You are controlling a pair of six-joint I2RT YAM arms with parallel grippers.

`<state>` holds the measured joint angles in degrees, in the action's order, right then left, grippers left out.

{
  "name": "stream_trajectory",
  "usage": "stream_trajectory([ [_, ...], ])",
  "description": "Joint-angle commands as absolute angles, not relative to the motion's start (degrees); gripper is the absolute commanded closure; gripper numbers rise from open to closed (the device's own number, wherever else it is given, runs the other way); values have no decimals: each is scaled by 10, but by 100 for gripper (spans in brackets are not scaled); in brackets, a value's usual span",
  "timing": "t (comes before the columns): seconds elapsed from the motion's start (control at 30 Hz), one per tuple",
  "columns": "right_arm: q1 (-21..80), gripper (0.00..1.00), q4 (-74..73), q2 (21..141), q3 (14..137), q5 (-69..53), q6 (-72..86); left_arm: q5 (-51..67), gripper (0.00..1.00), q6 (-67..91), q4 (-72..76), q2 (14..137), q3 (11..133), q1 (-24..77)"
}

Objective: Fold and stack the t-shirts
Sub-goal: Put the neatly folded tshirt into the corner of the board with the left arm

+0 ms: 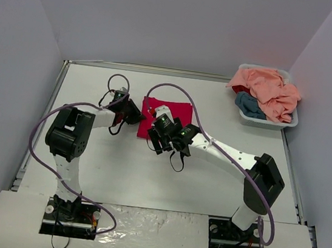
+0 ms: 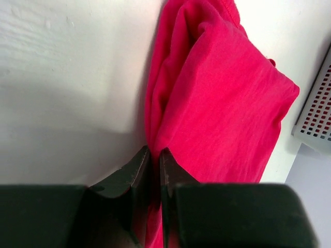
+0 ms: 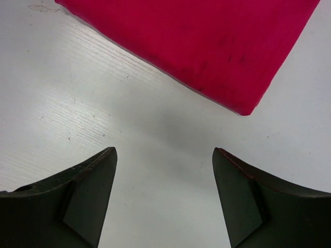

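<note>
Center of overhead frame: folded crimson t-shirt (image 1: 177,112) flat on table (image 1: 117,172), peach and teal shirts (image 1: 268,94) heaped in basket (image 1: 293,121) upper right. Only left wrist view shows left gripper (image 2: 154,151) pinching its bunched edge; right gripper (image 3: 164,152) spread above table, near shirt corner.

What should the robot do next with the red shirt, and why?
Probably drag the shirt to the left with the left claw, then let go. The red shirt already lies folded on the table. The left claw is pinched shut on its edge, and the right claw hangs open and empty over bare table near it.
</note>
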<state>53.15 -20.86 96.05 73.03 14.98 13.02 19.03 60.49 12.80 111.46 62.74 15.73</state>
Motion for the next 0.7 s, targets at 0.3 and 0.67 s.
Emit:
stream_trajectory([
  [0.3,514,29,-223,954,715,174,135,179,91,502,8,1113,722,98],
  [0.67,512,28,-223,977,722,177,138,167,89,460,-74,1140,785,19],
])
